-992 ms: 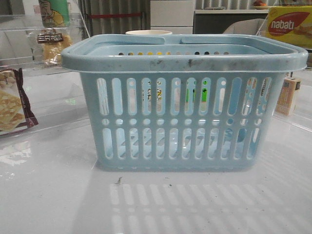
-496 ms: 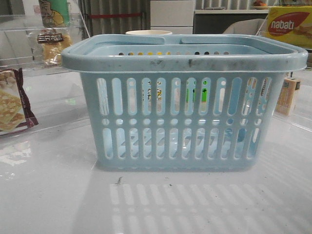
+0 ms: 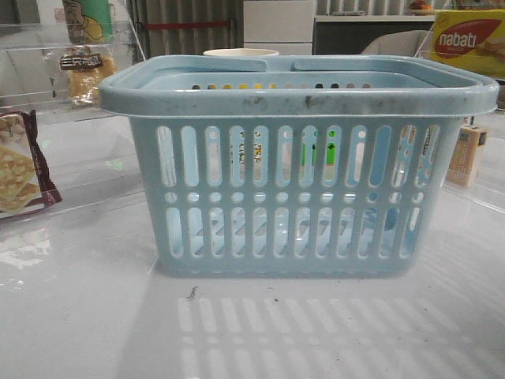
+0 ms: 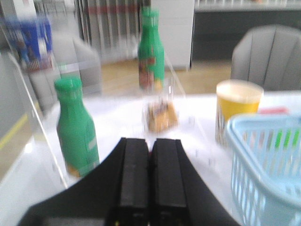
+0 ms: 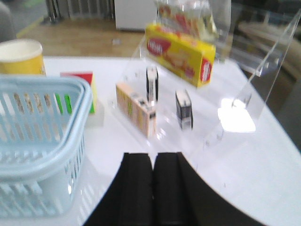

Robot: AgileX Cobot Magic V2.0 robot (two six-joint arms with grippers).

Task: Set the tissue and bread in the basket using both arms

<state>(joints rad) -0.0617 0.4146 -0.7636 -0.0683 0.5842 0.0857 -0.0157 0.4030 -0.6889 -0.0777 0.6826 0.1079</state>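
Note:
The pale blue basket [image 3: 296, 95] stands in the middle of the front view, and part of it shows in both wrist views [image 4: 263, 160] [image 5: 42, 117]. The bread [image 3: 83, 75] lies in its clear wrapper on the clear shelf at the far left. It also shows in the left wrist view [image 4: 161, 116], ahead of my left gripper [image 4: 151, 140], which is shut and empty. Two small black tissue packs [image 5: 184, 109] [image 5: 152, 83] stand on the clear shelf ahead of my right gripper [image 5: 153, 154], which is shut and empty. Neither gripper shows in the front view.
Two green bottles [image 4: 75, 127] [image 4: 151, 49] stand near the bread. A yellow cup [image 4: 237, 108] stands behind the basket. A maroon-edged cracker packet [image 3: 20, 166] lies at the left. A yellow wafer box [image 5: 181, 54], a peach box [image 5: 136, 108] and a red-green box [image 5: 80, 80] sit near the tissue packs.

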